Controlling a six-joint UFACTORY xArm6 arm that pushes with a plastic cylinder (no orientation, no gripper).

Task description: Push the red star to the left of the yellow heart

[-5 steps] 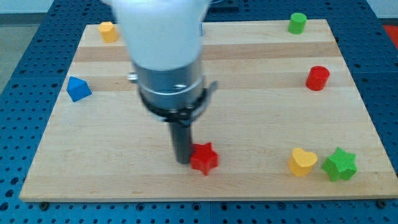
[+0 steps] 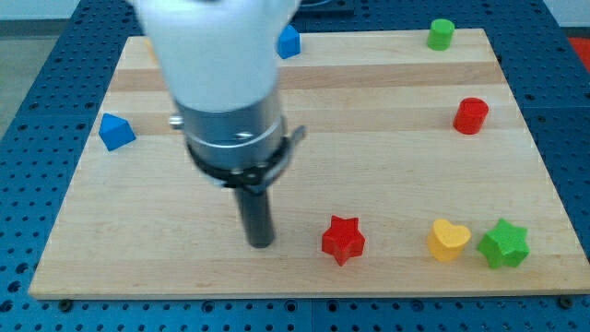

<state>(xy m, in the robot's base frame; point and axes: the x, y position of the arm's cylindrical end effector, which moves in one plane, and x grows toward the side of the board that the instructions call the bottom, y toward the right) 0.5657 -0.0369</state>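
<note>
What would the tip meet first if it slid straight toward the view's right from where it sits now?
Most likely the red star. My tip sits apart from it on its left, at about the same height in the view, with bare board between. Beyond the star lies the yellow heart.

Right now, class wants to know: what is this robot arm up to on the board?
My tip stands apart from the red star, on its left in the view, touching no block. The red star lies left of the yellow heart, with a gap between them. The green star sits just right of the heart. I am pushing blocks about with a rod.
</note>
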